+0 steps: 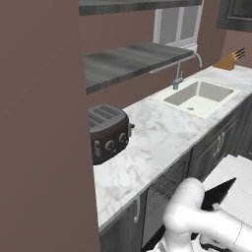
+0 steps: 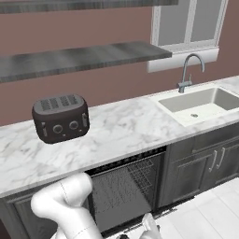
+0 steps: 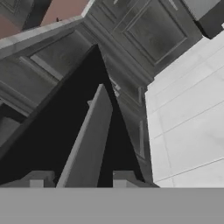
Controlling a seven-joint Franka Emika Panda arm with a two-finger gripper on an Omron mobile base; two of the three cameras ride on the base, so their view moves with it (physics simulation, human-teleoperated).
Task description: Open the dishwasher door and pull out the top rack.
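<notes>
The marble counter [image 2: 121,130] runs along the wall, with the sink [image 2: 205,105] set into it at the right and a curved faucet [image 2: 189,70] behind the basin. A long grey shelf [image 2: 84,56] hangs on the brown wall above, and a window [image 2: 189,23] sits over the sink. In the left base view a knife block [image 1: 229,60] stands at the counter's far end.

Below the counter, the dishwasher cavity [image 2: 123,191] stands open between dark grey cabinets [image 2: 205,168]. The top rack [image 2: 126,184] of thin grey wire sits inside the cavity, not drawn forward past the counter's front edge. The door [image 1: 216,193] is swung down and outward; in the left base view its black panel tilts up beside the white arm [image 1: 197,216], above the white floor [image 1: 241,187]. In the hand view the door [image 3: 61,127] shows as a black slanted panel with its silver bar handle [image 3: 87,140] running lengthwise between the two dark fingertips [image 3: 37,178]. The gripper [image 3: 81,179] straddles the handle with its fingers spread to either side; whether the pads press on the bar cannot be told.

The black toaster [image 2: 60,116] stands on the counter to the left, above the cavity.
</notes>
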